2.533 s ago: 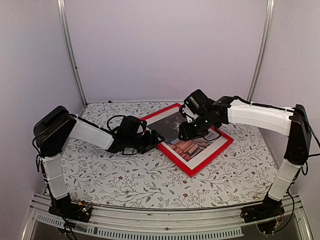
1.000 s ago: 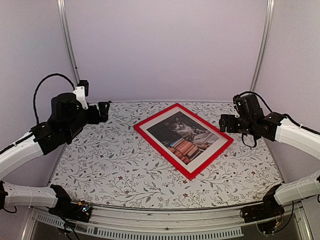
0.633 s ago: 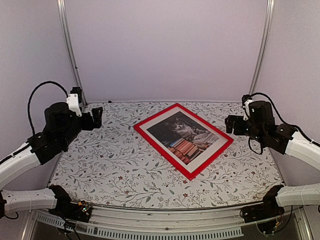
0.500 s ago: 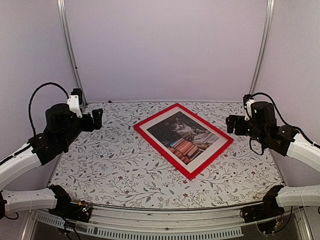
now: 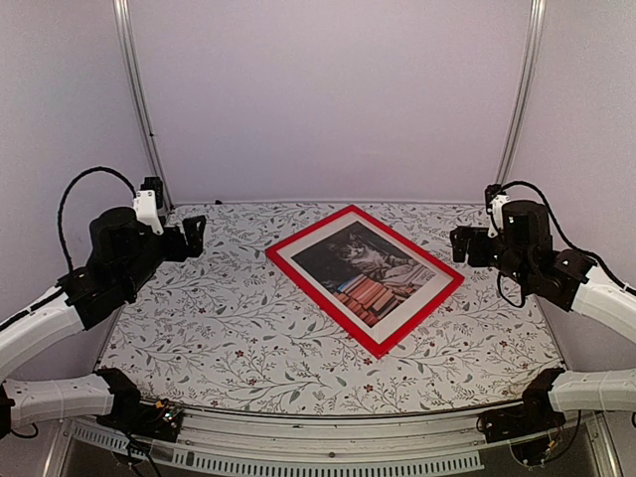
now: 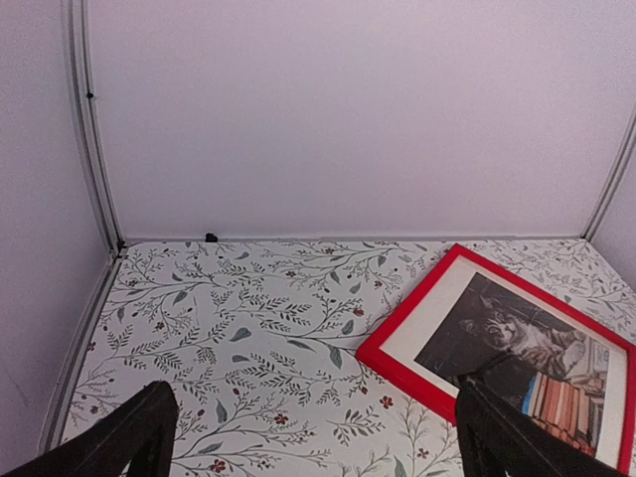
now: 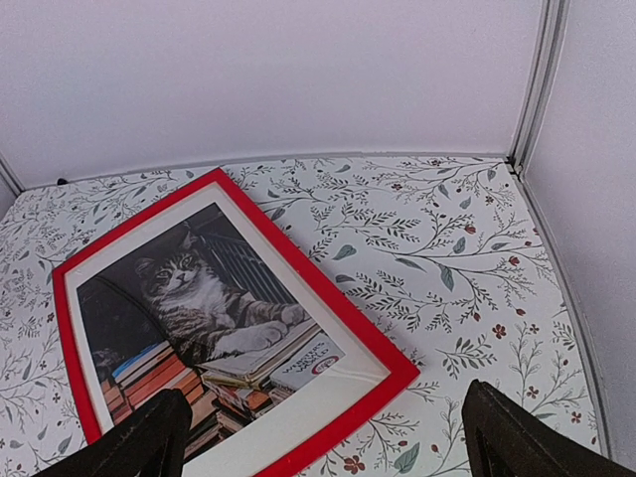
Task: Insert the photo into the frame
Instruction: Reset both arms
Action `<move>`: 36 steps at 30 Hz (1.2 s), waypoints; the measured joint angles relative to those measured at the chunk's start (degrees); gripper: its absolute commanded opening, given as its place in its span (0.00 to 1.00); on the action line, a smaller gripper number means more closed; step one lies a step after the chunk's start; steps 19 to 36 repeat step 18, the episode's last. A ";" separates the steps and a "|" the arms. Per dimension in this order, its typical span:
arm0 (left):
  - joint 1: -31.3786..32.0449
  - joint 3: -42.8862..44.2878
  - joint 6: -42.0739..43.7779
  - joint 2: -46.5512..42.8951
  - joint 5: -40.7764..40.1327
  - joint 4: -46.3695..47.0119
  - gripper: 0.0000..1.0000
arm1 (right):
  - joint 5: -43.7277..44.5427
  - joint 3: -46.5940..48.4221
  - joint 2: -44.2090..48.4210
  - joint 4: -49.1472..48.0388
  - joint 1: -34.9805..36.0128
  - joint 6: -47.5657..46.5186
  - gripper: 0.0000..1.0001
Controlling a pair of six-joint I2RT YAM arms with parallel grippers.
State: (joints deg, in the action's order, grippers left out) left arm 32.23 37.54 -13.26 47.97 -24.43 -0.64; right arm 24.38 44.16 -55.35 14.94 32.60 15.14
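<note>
The paper cat-and-books photo (image 5: 366,268) lies inside the thin red rectangular frame (image 5: 310,231) mid-way across the floral-patterned table (image 5: 219,328), apparently done, so the left gripper (image 5: 194,237) at nine o'clock and the right gripper (image 5: 462,244) at three hang wide open, empty.

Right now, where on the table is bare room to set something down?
Bare: the table, left half, from the frame to the left wall; also the near strip before the frame. Crowded: middle-right, where the frame holds the photo, the right gripper hovering open beside it.
</note>
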 measured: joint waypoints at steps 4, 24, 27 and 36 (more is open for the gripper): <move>-0.04 0.00 -0.13 0.00 0.22 0.00 1.00 | 0.00 0.00 0.00 0.00 0.00 0.00 0.99; -0.11 -0.02 -0.35 0.00 1.05 0.00 1.00 | -0.02 0.00 0.00 0.00 0.00 0.02 0.99; -0.11 -0.02 -0.35 0.00 1.05 0.00 1.00 | -0.02 0.00 0.00 0.00 0.00 0.02 0.99; -0.11 -0.02 -0.35 0.00 1.05 0.00 1.00 | -0.02 0.00 0.00 0.00 0.00 0.02 0.99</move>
